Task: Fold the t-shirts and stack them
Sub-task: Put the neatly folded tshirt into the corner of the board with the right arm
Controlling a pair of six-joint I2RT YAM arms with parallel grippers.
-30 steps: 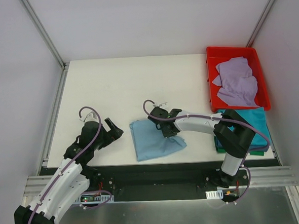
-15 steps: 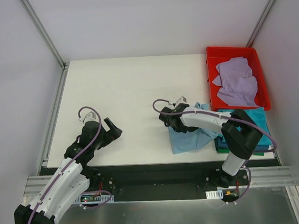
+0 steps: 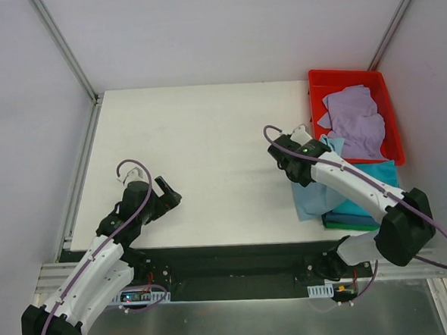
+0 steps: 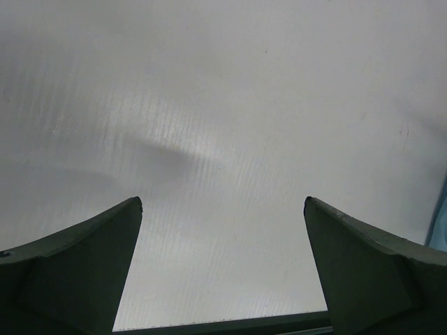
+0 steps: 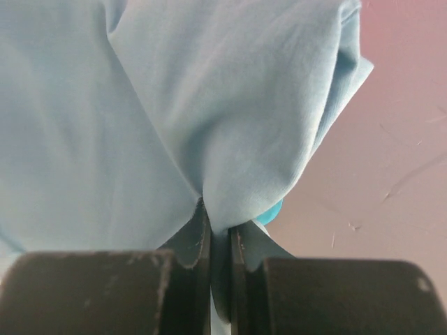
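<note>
My right gripper (image 3: 305,153) is shut on the light blue t-shirt (image 3: 316,198), lifted above the table; the cloth hangs bunched over the left edge of the stack. In the right wrist view the jaws (image 5: 218,230) pinch a fold of this shirt (image 5: 174,118). The stack (image 3: 376,181) at the right edge has a teal shirt on top, with blue and dark green edges below. A lavender shirt (image 3: 355,123) lies in the red bin (image 3: 317,116). My left gripper (image 3: 170,195) is open and empty, low over the bare table at the front left (image 4: 223,209).
The red bin stands at the back right, just behind the stack. The white table (image 3: 191,139) ends at a black front rail. Grey enclosure walls stand on the left, back and right.
My right gripper has carried the light blue shirt from the table's middle to the right and farther back, up to the stack. The left arm has stayed still.
</note>
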